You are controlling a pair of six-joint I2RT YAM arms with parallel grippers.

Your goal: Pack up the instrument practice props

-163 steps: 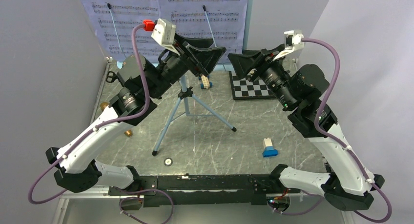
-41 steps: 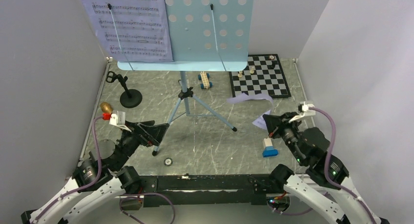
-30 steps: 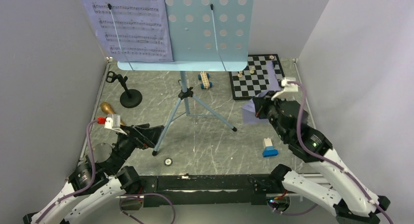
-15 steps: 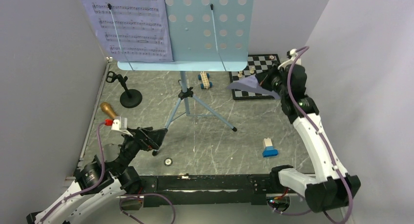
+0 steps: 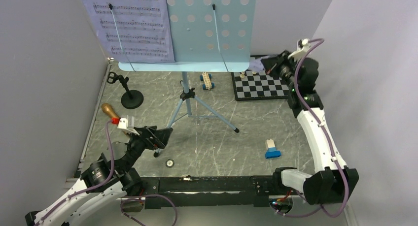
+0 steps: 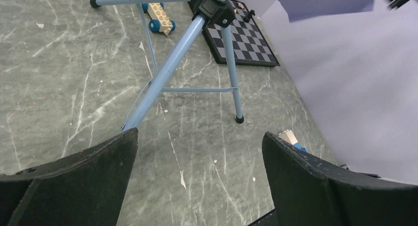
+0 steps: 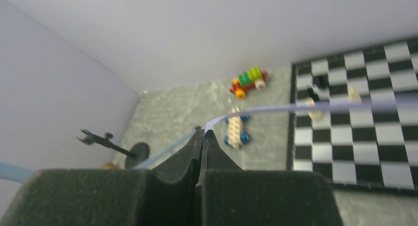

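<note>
One white sheet-music page hung pinched edge-on in your right pincer, held high above the chessboard at the far right. Your left pincer gaped empty, low over the worktop, with the near leg of the light-blue music stand slanting away just ahead of it, so the left arm looked the nearer to that stand

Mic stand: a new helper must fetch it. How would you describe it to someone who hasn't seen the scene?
Find the tall light-blue music stand in the middle. Left of its tripod legs, near the left wall, stands the mic stand: a black round base with a thin leaning stem. Unlike the gold-brown microphone lying nearby, it is black and standing.
</note>
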